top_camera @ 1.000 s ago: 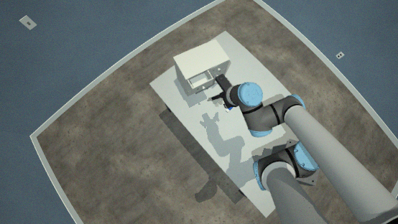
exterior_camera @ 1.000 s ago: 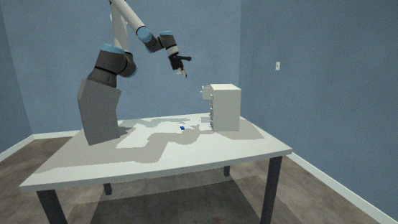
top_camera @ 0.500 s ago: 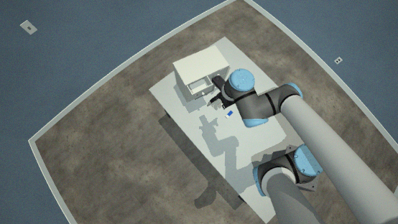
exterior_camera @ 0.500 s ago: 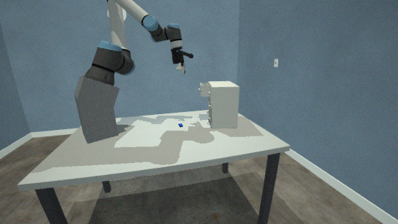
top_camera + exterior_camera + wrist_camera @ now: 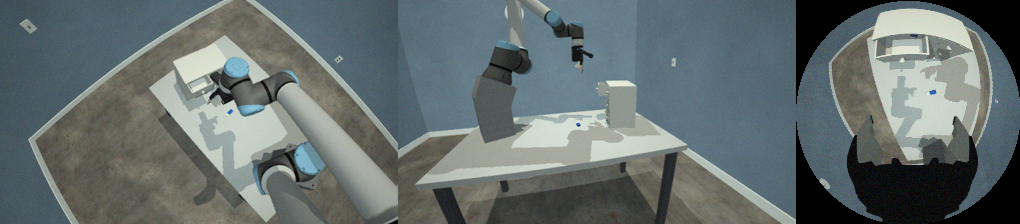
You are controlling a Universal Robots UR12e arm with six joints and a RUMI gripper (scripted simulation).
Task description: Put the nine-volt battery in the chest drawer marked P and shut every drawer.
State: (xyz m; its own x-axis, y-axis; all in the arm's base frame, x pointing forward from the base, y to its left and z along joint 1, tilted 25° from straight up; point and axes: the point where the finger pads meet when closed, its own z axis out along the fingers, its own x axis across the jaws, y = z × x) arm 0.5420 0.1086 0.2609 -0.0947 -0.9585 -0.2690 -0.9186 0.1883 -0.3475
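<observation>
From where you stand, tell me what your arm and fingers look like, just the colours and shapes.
The arm has long, smooth, pale grey tubes, dark grey rounded joints with black rings, and light blue round caps. The gripper has a black body; its two fingers look grey in the wrist view and taper to narrow dark tips.

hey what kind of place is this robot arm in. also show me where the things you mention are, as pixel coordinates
Probably a robot test room: a robot arm (image 5: 334,143) (image 5: 514,29) mounted at a table (image 5: 251,143) (image 5: 549,158), a small chest (image 5: 201,62) (image 5: 622,104) (image 5: 921,25) with a drawer pulled out, and plain blue walls around.
</observation>
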